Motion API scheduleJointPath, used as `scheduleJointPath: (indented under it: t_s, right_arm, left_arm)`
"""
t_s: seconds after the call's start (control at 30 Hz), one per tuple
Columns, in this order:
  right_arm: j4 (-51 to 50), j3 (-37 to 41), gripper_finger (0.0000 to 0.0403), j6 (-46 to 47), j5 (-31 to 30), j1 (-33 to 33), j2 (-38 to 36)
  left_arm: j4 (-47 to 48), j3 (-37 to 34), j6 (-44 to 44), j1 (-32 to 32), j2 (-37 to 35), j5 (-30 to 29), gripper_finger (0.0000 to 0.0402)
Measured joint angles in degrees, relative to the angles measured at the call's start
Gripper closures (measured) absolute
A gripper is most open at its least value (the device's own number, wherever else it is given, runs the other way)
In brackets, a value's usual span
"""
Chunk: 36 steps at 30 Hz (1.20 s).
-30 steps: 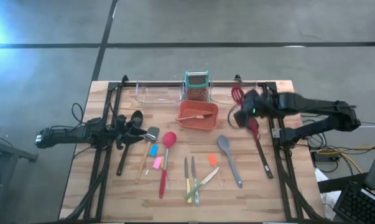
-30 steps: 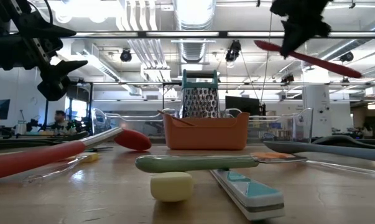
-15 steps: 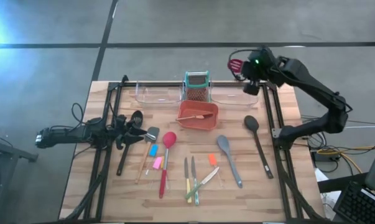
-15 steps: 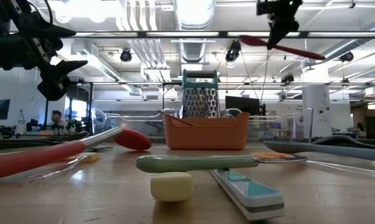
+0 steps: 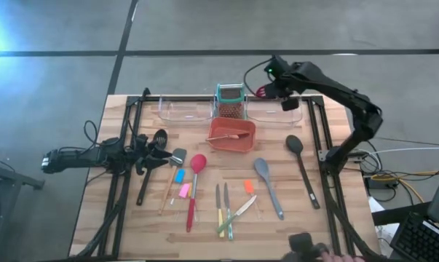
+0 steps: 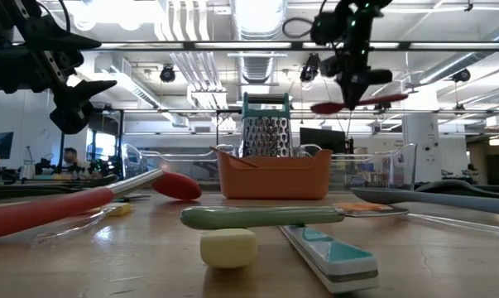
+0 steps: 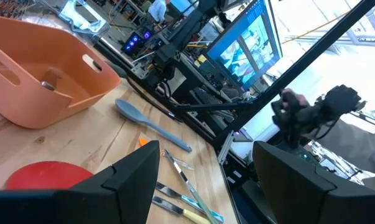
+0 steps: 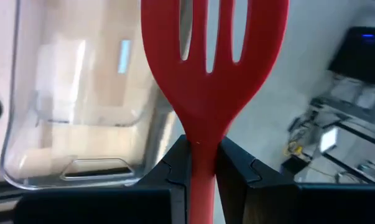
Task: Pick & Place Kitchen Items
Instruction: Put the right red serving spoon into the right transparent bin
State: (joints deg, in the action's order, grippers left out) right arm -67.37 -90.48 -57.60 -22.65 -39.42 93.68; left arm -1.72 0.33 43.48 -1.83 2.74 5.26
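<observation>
My right gripper (image 8: 203,163) clamps red slotted spatula (image 8: 212,74) high above clear tray (image 8: 56,124); left gripper (image 7: 206,180) open, idle over table's left side

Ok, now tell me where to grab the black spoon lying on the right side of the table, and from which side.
Grip the black spoon on its long thin handle, about midway, coming straight down from above. It lies flat on the table, bowl toward the far edge, handle running to the near edge, with bare wood on both sides, so fingers can close across the handle. The bowl is wider and harder to pinch.
</observation>
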Motion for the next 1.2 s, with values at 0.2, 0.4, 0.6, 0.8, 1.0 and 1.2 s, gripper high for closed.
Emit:
scheduleJointPath:
  t_s: [0.2, 0.4, 0.6, 0.8, 1.0, 1.2]
  right_arm:
    - [-1.4, 0.0, 0.0367, 2.0, -0.2, 0.0, 4.6]
    - [-1.5, 0.0, 0.0367, 2.3, -0.1, 0.6, 8.0]
    - [-1.9, 0.1, 0.0367, 1.4, -2.2, 1.8, 11.1]
    - [-1.2, 0.1, 0.0367, 1.7, -1.3, 2.2, 12.2]
    - [-0.7, 0.1, 0.0367, 1.5, -0.1, 2.7, 12.9]
    - [-0.7, 1.4, 0.0367, 1.5, 2.1, 2.7, 13.1]
  left_arm:
    - [0.0, 0.0, 0.0, 0.0, 0.0, 0.0, 0.0138]
    - [0.0, 0.0, 0.0, 0.0, 0.0, 0.0, 0.0138]
    - [0.0, 0.0, 0.0, 0.0, 0.0, 0.0, 0.0138]
    - [0.0, 0.0, 0.0, 0.0, 0.0, 0.0, 0.0138]
    - [0.0, 0.0, 0.0, 0.0, 0.0, 0.0, 0.0138]
    - [0.0, 0.0, 0.0, 0.0, 0.0, 0.0, 0.0138]
